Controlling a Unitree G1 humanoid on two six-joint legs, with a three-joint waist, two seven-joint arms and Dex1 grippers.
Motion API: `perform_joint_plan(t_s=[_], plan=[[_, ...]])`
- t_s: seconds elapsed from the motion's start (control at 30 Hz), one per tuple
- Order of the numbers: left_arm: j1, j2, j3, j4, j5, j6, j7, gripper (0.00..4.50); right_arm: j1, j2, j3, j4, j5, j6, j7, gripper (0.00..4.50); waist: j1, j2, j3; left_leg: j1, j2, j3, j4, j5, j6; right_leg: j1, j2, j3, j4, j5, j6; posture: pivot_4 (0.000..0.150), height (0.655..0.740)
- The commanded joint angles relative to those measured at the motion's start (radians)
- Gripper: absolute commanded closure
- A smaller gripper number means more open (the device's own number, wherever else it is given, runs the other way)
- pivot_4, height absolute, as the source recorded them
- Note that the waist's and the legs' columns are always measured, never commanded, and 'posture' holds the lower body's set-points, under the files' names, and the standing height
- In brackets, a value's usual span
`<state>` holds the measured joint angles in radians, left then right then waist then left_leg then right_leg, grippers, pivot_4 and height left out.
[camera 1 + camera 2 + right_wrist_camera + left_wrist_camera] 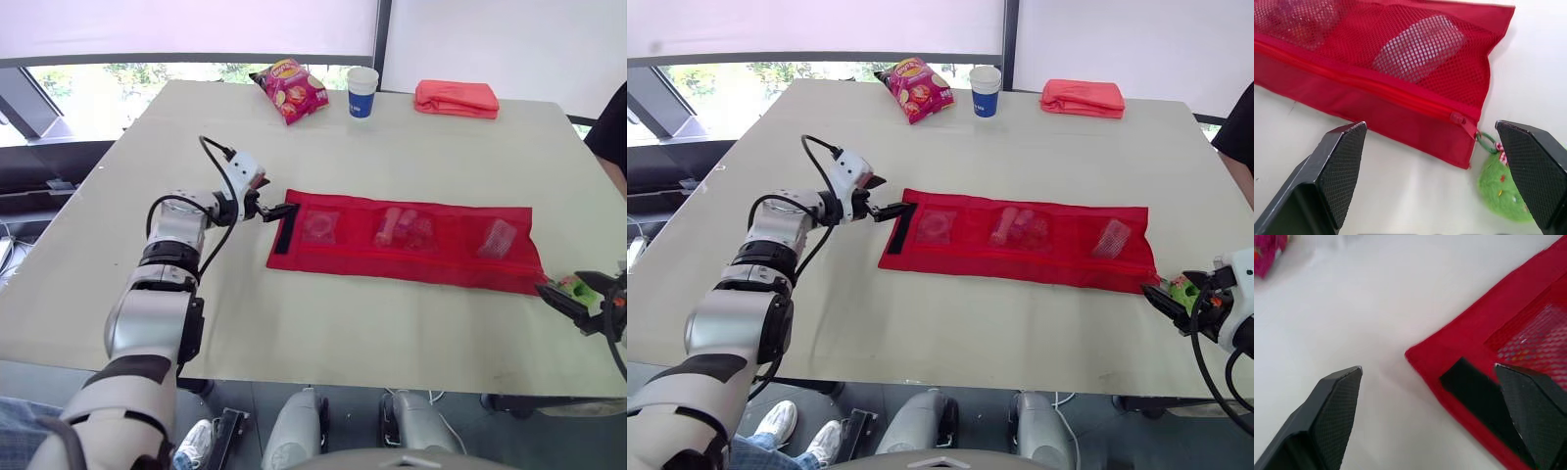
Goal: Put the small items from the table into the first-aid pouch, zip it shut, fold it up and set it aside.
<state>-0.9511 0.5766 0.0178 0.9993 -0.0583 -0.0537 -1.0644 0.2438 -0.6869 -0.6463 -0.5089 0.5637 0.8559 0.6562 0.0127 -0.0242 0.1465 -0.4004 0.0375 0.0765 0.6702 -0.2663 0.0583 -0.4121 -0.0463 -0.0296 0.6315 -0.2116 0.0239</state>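
Indistinct small items [402, 227] behind first-aid pouch [392, 262] mesh.

Open tabletop [323, 333] around flat pouch [441, 257]

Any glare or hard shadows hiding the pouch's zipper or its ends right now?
Left eye view: the window behind the table is blown out, but the pouch is evenly lit, with soft shadows. Right wrist view: the zipper and its pull read plainly, no glare. Left wrist view: the bare table looks washed bright; the black strip at the pouch's corner is plain.
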Motion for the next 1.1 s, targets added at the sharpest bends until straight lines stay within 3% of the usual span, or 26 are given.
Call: perform_joint_plan(t_s=[0.03, 0.23, 0.43, 0.9, 1.1], plan=[[0.090, 0.049, 0.059, -0.338, -0.186, 0.167, -0.198, 0.02, 0.044, 0.067, -0.028, -0.056, 0.006, -0.070, -0.035, 0.00, 0.000, 0.000, 0.000, 0.000, 0.000, 0.000, 0.000, 0.000, 0.000, 0.000, 0.000, 0.000, 0.000, 0.000, 0.000, 0.150, 0.7400], [0.276, 0.120, 0.078, -0.869, -0.412, 0.442, -0.287, 0.02, 0.083, 0.229, -0.016, -0.068, 0.093, -0.044, -0.126, 0.00, 0.001, 0.001, 0.000, 0.001, 0.000, 0.000, 0.001, 0.000, 0.000, 0.000, -0.004, 0.002, 0.002, -0.002, -0.004, 0.150, 0.7400], [0.339, 0.167, 0.055, -1.140, -0.522, 0.571, -0.295, 0.02, -0.003, 0.362, -0.014, -0.032, 0.213, 0.052, -0.312, 0.00, -0.005, 0.004, 0.001, 0.003, 0.000, 0.001, 0.001, 0.000, -0.001, 0.000, -0.005, 0.003, 0.003, -0.004, -0.001, 0.150, 0.7400], [0.282, 0.178, 0.017, -1.274, -0.610, 0.641, -0.281, 0.02, -0.133, 0.465, 0.031, 0.056, 0.190, 0.080, -0.628, 0.00, -0.005, 0.005, 0.000, 0.003, 0.000, 0.002, 0.001, 0.000, -0.001, 0.000, 0.001, 0.005, 0.004, -0.005, 0.000, 0.150, 0.7400], [0.277, 0.176, 0.006, -1.277, -0.615, 0.633, -0.282, 0.02, -0.138, 0.425, 0.116, 0.064, 0.055, -0.026, -0.636, 0.00, -0.007, 0.006, 0.001, 0.004, -0.001, 0.003, 0.001, 0.000, -0.001, 0.000, 0.001, 0.006, 0.003, -0.005, 0.000, 0.150, 0.7400]])
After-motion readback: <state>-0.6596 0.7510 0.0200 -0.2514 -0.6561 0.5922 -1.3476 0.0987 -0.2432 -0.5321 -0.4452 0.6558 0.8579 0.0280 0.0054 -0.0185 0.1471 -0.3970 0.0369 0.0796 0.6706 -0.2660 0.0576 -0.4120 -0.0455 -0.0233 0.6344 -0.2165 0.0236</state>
